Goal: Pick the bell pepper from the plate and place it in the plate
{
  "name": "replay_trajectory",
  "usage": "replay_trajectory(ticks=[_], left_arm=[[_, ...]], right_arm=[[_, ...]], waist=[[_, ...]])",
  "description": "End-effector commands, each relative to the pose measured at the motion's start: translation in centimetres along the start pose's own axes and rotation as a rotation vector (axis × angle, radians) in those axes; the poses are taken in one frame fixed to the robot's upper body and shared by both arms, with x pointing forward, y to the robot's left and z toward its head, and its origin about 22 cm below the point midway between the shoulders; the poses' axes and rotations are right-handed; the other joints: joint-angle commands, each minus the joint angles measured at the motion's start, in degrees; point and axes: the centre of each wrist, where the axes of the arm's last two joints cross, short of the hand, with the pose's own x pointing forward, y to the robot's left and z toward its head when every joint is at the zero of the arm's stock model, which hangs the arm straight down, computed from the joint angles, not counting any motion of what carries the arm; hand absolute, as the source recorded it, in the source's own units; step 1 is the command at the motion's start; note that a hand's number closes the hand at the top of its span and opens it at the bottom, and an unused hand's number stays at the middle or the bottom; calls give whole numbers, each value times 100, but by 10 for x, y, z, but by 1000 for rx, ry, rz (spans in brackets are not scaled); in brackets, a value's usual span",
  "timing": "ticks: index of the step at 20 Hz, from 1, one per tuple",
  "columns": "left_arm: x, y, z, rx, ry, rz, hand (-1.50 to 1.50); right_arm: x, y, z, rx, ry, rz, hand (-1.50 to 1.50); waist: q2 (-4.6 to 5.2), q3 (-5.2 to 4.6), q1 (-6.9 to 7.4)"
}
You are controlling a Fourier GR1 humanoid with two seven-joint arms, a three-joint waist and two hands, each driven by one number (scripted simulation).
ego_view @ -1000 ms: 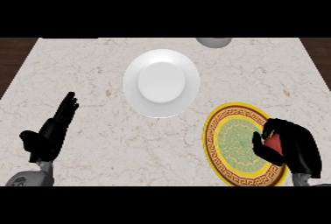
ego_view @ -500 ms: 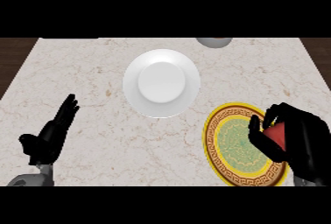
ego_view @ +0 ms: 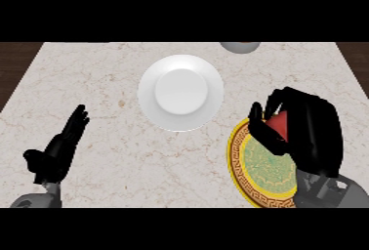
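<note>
A marble counter [ego_view: 108,122] fills the view, pale with fine brown veins, and dark wood shows past its left and right far corners. On it, toward the far edge and near the middle, lies a plain white plate [ego_view: 180,93]. Near the counter's right front corner lies a patterned plate [ego_view: 263,168] with a yellow and red rim and a green centre; its far left rim sits just beside the white plate's near edge. The right hand [ego_view: 310,132] is above the far part of the patterned plate, its fingers and thumb curled round a red bell pepper [ego_view: 279,124], which is mostly hidden by the hand. The left hand [ego_view: 57,154] rests near the counter's left front edge, open, fingers straight and pointing away. A small grey round object [ego_view: 240,46] is cut off at the far edge of the counter.
</note>
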Motion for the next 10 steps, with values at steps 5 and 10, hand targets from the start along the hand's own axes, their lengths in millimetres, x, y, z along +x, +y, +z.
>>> replay_trajectory(ticks=[5, 10], left_arm=[[-1, -15, -16, -4, -9, 3, 0], [22, 1, -10, -21, 10, -2, 0]], right_arm=[[43, 45, -40, 109, -52, -50, 150], [76, 77, -74, 144, -56, -91, 150]], waist=[[15, 2, 2], [19, 5, 72]])
